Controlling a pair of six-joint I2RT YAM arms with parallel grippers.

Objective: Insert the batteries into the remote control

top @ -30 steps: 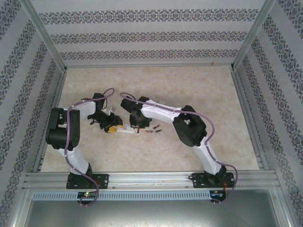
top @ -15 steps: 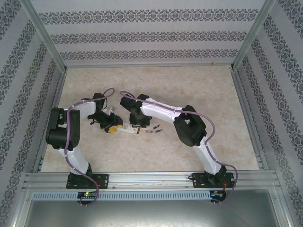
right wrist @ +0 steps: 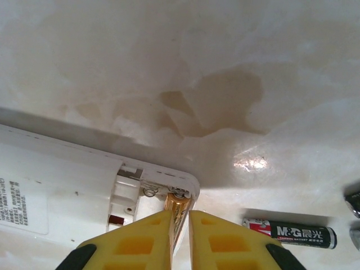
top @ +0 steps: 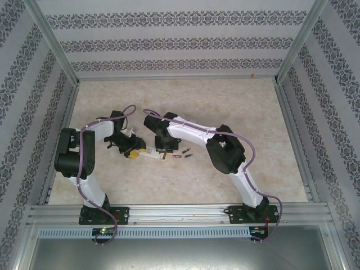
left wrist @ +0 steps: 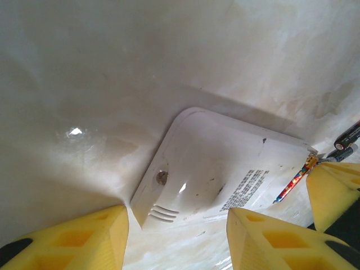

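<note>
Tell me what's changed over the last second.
Barely anything: the right gripper, nearly shut over a battery in the remote's open bay, only wobbled slightly. Nothing grabbed or released. The left gripper, remote and loose batteries stayed put.

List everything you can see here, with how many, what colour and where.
remote control: one, white, lying back up on the table, battery compartment open at one end.
battery in the remote control: one, coppery-gold, lying in that open compartment under the right gripper's fingertips.
loose battery: one, black with white lettering, on the table beside the remote control; other dark ends are cut off nearby.
table: one, pale marbled beige.
walls: three, grey-patterned, around the table.
left gripper: one, yellow fingers, either side of the remote control's end.
right gripper: one, yellow fingers, nearly shut over the battery in the compartment.
left arm and right arm: white and black, purple cables, bolted at the near edge.
</note>
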